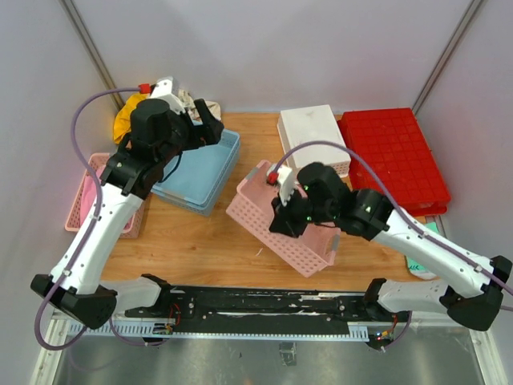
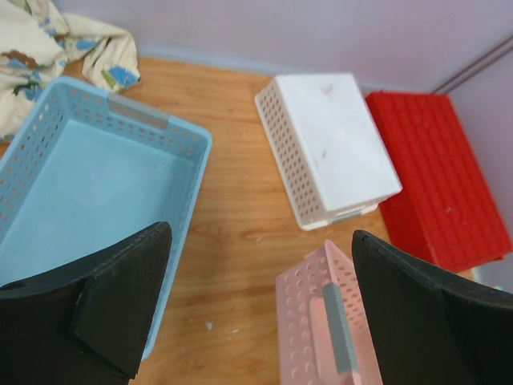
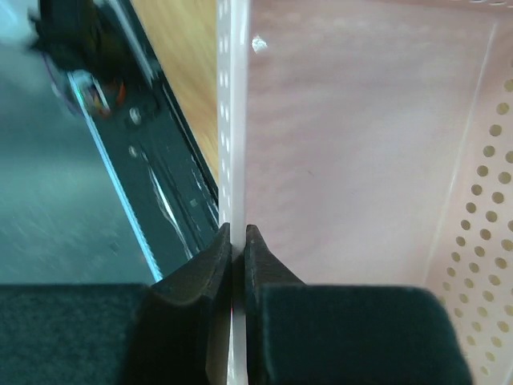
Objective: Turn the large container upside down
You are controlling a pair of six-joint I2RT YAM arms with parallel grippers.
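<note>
Right claw nipping perforated pink basket; ribbed red container sits on the bench

Robot lab cell, not a home. Wooden bench boxed in by plain pale panels on metal struts. Left arm and right arm bolted to a black rail at the near edge, purple cables looping off them.
</note>
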